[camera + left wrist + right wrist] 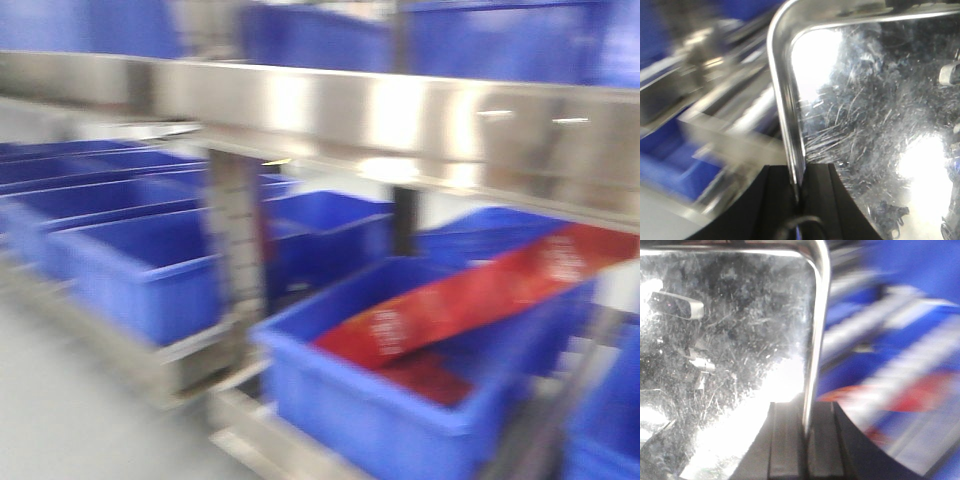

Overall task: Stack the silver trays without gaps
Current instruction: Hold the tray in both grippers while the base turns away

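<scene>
1. Blurred racks of blue bins (140, 270) fill the background beyond silver tray (880, 125).
2. Tray rim is clamped by left gripper (799, 197); right gripper (805, 427) clamps a rim too, probably the opposite side.
3. Step looks like transport, with no stack in view. Next: square corners over the stack, lower level.

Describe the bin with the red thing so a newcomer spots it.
Find the long steel rail spanning the front view. Below it, front and centre, sits a blue plastic bin. Only it holds a long red strip slanting over its rim.
</scene>
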`<state>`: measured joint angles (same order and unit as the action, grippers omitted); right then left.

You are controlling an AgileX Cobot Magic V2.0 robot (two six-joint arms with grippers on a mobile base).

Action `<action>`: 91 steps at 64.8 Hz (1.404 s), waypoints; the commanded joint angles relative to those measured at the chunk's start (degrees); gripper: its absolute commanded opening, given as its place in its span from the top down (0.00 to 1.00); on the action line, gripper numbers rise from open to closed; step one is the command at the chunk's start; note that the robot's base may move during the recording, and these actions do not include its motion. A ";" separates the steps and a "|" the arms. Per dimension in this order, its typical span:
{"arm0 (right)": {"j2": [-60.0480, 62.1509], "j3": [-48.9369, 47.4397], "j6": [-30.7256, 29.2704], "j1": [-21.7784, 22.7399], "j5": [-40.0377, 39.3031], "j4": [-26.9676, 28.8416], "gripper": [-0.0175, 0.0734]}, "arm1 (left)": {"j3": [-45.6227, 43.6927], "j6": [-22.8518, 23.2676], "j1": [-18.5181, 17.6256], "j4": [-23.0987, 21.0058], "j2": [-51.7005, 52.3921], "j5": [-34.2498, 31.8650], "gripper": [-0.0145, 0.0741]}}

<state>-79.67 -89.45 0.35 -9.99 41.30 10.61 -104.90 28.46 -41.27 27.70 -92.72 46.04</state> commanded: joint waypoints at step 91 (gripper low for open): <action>0.89 -0.85 -1.15 -0.06 -2.43 0.48 0.88 | -0.52 -0.78 -0.37 0.11 0.76 -2.07 0.85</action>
<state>-79.59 -89.45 0.00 -9.99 41.19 10.95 -104.90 28.46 -41.27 27.80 -92.44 46.27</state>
